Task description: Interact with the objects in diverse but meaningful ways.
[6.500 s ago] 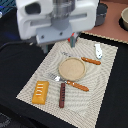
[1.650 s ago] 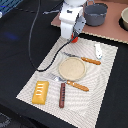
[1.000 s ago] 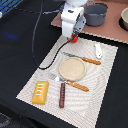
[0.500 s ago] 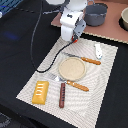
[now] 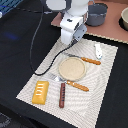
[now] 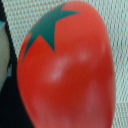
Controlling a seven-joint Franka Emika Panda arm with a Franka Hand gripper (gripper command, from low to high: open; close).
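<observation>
A red tomato [image 6: 65, 70] with a green star top fills the wrist view, very close to the camera, with the woven placemat behind it. My gripper [image 5: 74, 40] hangs over the placemat's far edge in the exterior view and hides the tomato there; its fingers do not show in the wrist view. The orange-yellow ridged block [image 5: 40, 92] lies at the mat's near corner on the exterior view's left. The dark brown sausage stick [image 5: 62, 95] lies beside it. The small white-and-blue piece [image 5: 98, 50] lies at the mat's far right.
A tan plate [image 5: 72, 69] sits mid-mat, with an orange-handled fork [image 5: 70, 82] in front and a knife [image 5: 87, 60] behind it. A grey pot [image 5: 96, 14] and another vessel [image 5: 124, 19] stand on the brown board at the back. A black cable [image 5: 35, 45] trails on the left.
The arm came down from higher up to the mat's far edge. Over the last second the gripper has come down slightly.
</observation>
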